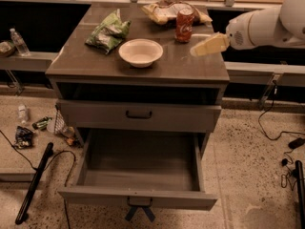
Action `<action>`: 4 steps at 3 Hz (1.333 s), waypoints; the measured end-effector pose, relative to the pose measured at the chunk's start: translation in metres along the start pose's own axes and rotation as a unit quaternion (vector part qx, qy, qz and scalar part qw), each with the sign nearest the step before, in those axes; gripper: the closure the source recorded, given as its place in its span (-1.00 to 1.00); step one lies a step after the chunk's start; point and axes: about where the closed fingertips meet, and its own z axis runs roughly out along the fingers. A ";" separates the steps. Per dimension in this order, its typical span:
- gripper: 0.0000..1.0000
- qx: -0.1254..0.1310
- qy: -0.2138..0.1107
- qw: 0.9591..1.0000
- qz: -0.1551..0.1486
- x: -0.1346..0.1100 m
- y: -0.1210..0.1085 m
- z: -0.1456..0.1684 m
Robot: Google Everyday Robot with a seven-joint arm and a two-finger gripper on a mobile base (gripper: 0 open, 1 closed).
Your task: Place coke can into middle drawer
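Note:
The coke can stands upright at the back right of the cabinet top, red with white lettering and a silver top. My gripper hovers over the cabinet top's right side, just right of and in front of the can, apart from it. The white arm reaches in from the right edge. The middle drawer is pulled out below, its deep grey tray bare inside.
A white bowl sits mid-top, a green chip bag to its back left, and a pale snack bag behind the can. A shut drawer front lies above the open one. Bottles, litter and cables lie on the floor.

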 end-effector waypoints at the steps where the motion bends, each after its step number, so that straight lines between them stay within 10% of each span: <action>1: -1.00 0.032 -0.059 0.997 0.031 -0.020 -0.037 0.045; 2: -1.00 0.049 -0.102 0.990 0.083 -0.030 -0.060 0.099; 4: -1.00 0.058 -0.120 0.987 0.089 -0.040 -0.060 0.126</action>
